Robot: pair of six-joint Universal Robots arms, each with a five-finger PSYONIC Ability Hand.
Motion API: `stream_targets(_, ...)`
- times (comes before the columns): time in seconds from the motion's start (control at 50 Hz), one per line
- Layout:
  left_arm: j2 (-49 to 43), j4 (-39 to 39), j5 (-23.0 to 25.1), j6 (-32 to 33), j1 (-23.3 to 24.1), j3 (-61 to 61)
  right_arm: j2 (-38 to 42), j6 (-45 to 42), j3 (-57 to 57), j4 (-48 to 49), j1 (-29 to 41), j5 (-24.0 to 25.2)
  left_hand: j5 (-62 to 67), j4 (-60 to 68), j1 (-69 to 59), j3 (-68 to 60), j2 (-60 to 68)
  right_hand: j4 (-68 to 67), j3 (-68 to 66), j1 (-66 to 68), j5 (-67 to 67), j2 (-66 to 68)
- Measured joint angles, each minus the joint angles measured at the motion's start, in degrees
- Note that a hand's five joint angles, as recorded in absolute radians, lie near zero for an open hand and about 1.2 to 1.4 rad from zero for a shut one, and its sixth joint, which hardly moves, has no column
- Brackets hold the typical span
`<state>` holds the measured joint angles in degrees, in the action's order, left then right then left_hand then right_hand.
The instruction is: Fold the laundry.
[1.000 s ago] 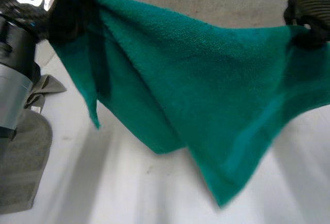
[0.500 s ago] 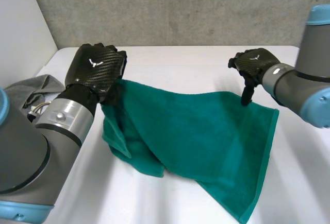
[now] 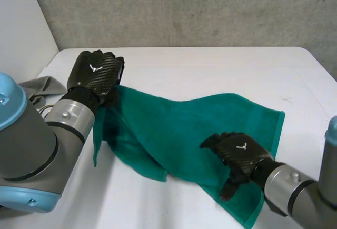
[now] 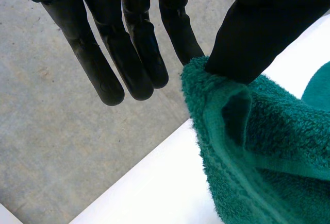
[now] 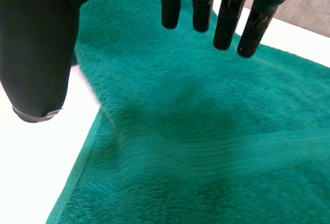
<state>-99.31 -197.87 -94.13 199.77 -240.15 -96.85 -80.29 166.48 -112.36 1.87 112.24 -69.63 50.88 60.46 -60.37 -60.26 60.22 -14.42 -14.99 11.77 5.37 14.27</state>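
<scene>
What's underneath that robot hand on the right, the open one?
The green towel lies spread beneath the right robot hand, near one edge, with bare white table beside it. Whether anything lies under the towel there cannot be seen: the cloth covers it.

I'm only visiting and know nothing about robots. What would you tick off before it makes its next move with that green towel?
1. Left hand has hold of the green towel: ok, its thumb pinches a far corner against a finger.
2. Right hand has hold too: not ok, its straight fingers hang above the towel's near part, gripping nothing.
3. Towel lies flat: not ok, its left side is bunched into a fold.
4. Room to fold: ok, bare table lies beyond the towel.
5. Grey garment clear of the towel: cannot tell, the left arm covers the gap.
</scene>
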Motion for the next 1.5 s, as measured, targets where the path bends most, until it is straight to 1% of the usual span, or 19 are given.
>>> stream_targets(0.14, 0.58, 0.02, -0.06, 0.0, -0.07, 0.13, 4.6, -0.12, -1.32, 5.8, 2.54, -0.6, 0.0, 0.0, 0.0, 0.0, -0.02, -7.4, -6.8, 7.01, 5.88, 6.35)
stream_targets(0.26, 0.8, 0.03, -0.17, -0.04, -0.23, 0.1, 7.48, -0.71, -1.26, 10.1, 3.71, -1.83, 0.0, 0.0, 0.0, 0.0, -0.03, -21.98, -21.48, 19.72, 19.64, 22.28)
stream_targets(0.3, 0.8, 0.03, -0.2, -0.05, -0.29, 0.07, 7.93, -0.9, -1.27, 10.99, 3.79, -2.35, 0.0, 0.0, 0.0, 0.0, -0.04, -22.65, -22.45, 20.27, 20.31, 23.27)
stream_targets(0.32, 0.8, 0.04, -0.23, -0.06, -0.34, 0.04, 8.56, -1.3, -1.28, 12.12, 3.85, -3.31, 0.0, 0.0, 0.0, 0.0, -0.05, -33.24, -32.71, 29.61, 30.71, 34.29)
stream_targets(0.38, 0.82, 0.07, -0.29, -0.08, -0.39, 0.01, 9.17, -2.16, -1.26, 13.29, 3.8, -4.86, 0.0, 0.0, 0.0, 0.0, -0.05, -48.46, -47.79, 42.04, 46.03, 49.13)
stream_targets(0.52, 1.34, 0.19, -0.35, -0.12, -0.45, 0.0, 8.14, -6.79, -0.93, 13.83, 3.09, -7.95, -0.17, -0.28, 0.08, 0.12, -0.33, -53.62, -52.68, 44.21, 50.95, 53.02)
stream_targets(0.62, 3.0, 0.5, -0.3, -0.17, -0.68, -0.07, 1.98, -12.43, 0.74, 10.91, 1.57, -8.39, -1.23, -1.02, 1.13, 0.74, -0.96, -53.62, -52.68, 44.21, 50.95, 53.02)
stream_targets(0.7, 4.9, 0.85, -0.11, -0.16, -0.7, -0.45, -5.54, -17.06, 5.08, 4.01, -1.73, -7.29, -1.89, -1.46, 1.61, 1.21, -1.43, -53.62, -52.68, 44.21, 50.96, 53.02)
stream_targets(0.78, 6.22, 1.85, 0.09, -0.11, -0.38, -1.26, -10.61, -19.7, 11.99, -5.58, -4.88, -3.45, -3.12, -2.61, 2.84, 2.3, -2.48, -53.62, -52.68, 44.21, 50.95, 53.02)
stream_targets(0.86, 6.2, 3.17, 0.28, -0.09, 0.1, -2.04, -11.52, -20.44, 18.16, -12.36, -6.85, 0.33, -3.85, -3.38, 3.58, 2.98, -3.22, -53.62, -52.68, 44.21, 50.95, 53.02)
stream_targets(0.96, 3.25, 4.18, 0.39, -0.08, 1.05, -2.24, -6.53, -20.56, 25.43, -17.46, -9.11, 3.22, -3.99, -3.51, 3.82, 3.06, -3.38, -53.62, -52.68, 44.21, 50.95, 53.02)
stream_targets(1.04, -1.05, 4.32, 0.22, -0.08, 1.74, -1.23, 2.32, -20.68, 31.72, -19.52, -9.9, 3.09, -4.85, -4.36, 4.7, 3.9, -4.25, -53.62, -52.68, 44.21, 51.32, 53.02)
stream_targets(1.08, -3.44, 4.32, 0.11, -0.08, 1.98, -0.46, 7.98, -20.78, 35.49, -20.58, -9.93, 1.92, -10.1, -9.67, 10.5, 9.34, -9.85, -53.62, -52.68, 44.21, 51.26, 53.02)
stream_targets(1.14, -5.44, 4.49, 0.05, -0.02, 2.09, 0.01, 14.55, -20.87, 40.0, -21.55, -9.66, -0.96, -27.16, -26.74, 28.62, 26.13, -26.99, -53.61, -52.68, 44.21, 51.34, 53.02)
stream_targets(1.16, -5.44, 4.49, 0.05, -0.02, 2.09, 0.01, 14.55, -20.87, 40.0, -21.55, -9.66, -0.96, -27.16, -26.74, 28.62, 26.13, -26.99, -53.61, -52.68, 44.21, 51.34, 53.02)
stream_targets(1.2, -6.33, 5.03, 0.08, 0.19, 2.03, -0.33, 20.13, -20.76, 44.0, -21.61, -9.3, -5.08, -39.31, -38.79, 39.86, 37.89, -38.09, -53.61, -52.68, 44.21, 51.34, 53.02)
stream_targets(1.26, -6.19, 6.12, 0.24, 0.52, 1.76, -1.57, 23.15, -20.52, 45.96, -20.3, -9.12, -8.11, -47.82, -47.12, 47.19, 46.63, -46.71, -53.62, -52.68, 44.21, 51.34, 53.02)
stream_targets(1.36, -4.71, 8.54, 0.44, 0.84, 0.94, -4.25, 25.78, -19.98, 46.85, -16.49, -9.02, -10.74, -47.98, -47.6, 47.21, 47.02, -47.23, -53.61, -52.68, 44.21, 51.34, 53.02)
stream_targets(1.5, -1.0, 11.83, 0.42, 0.25, -0.76, -8.47, 26.78, -17.87, 46.15, -14.01, -9.03, -10.97, -47.0, -46.69, 46.52, 46.44, -46.38, -53.61, -52.68, 44.2, 51.34, 53.02)
